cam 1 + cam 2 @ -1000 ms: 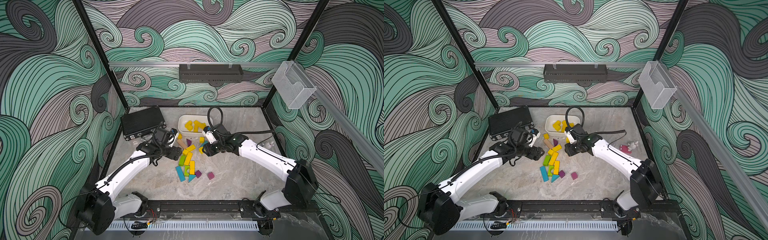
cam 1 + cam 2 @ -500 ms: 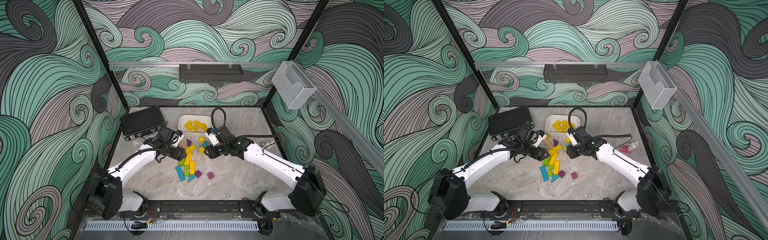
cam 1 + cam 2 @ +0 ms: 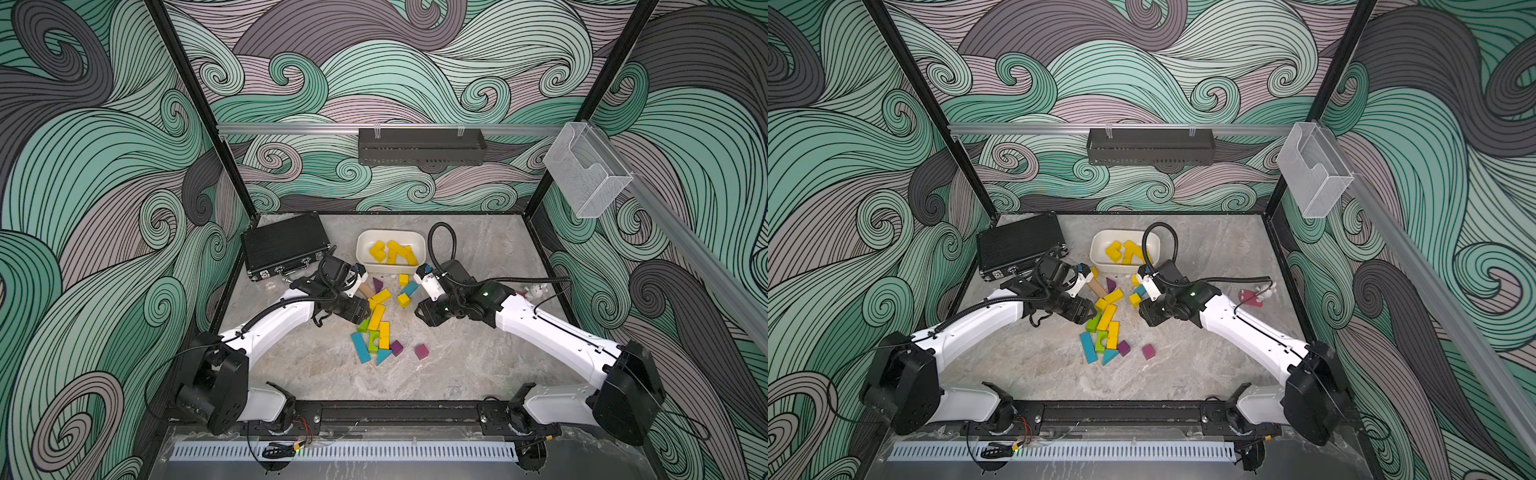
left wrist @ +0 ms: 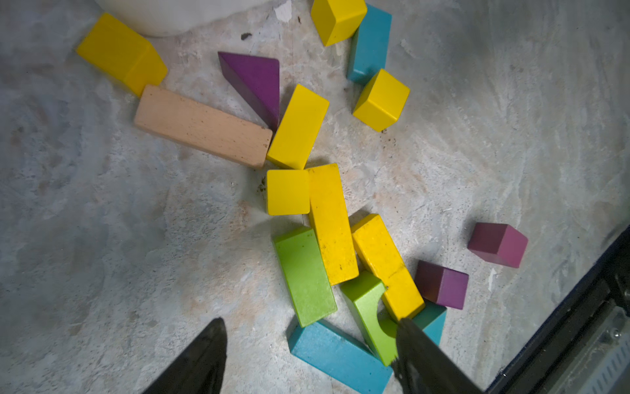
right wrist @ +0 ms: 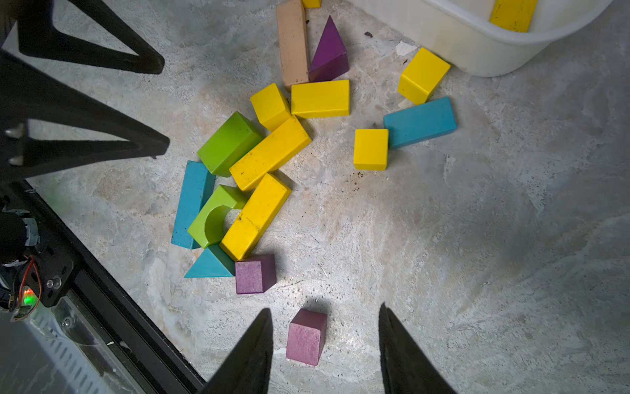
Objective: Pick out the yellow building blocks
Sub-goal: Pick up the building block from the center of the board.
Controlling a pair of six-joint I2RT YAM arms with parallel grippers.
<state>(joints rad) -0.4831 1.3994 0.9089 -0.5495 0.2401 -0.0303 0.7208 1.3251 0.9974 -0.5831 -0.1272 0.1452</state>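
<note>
Sorting is partly complete: several yellow building blocks [image 3: 392, 254] lie in the white tray [image 3: 365, 249], beyond both tools. It holds only yellow, so treat it as the collection point. About seven more [image 4: 381, 100] lie loose on the table [image 3: 457, 370], between the two tools.

Directly ahead of the left tool [image 4: 311, 324], two long yellow bars [image 4: 331, 223] lie side by side, touching. A lime-green block [image 4: 304, 276] rests against one and a green arch block [image 4: 370, 307] against the other. This tool hangs above the cluster with its jaws apart and empty, a spread that looks suited to a bar's narrow side. Expect the green neighbours to shift if a finger lands between them.

The right tool [image 5: 325, 309] is also parted and empty. A purple cube [image 5: 306, 336] sits on the table below its gap, not gripped. Farther ahead of the left tool, a tan bar [image 4: 203, 127] touches a short yellow block [image 4: 298, 126]; leave the tan bar.
</note>
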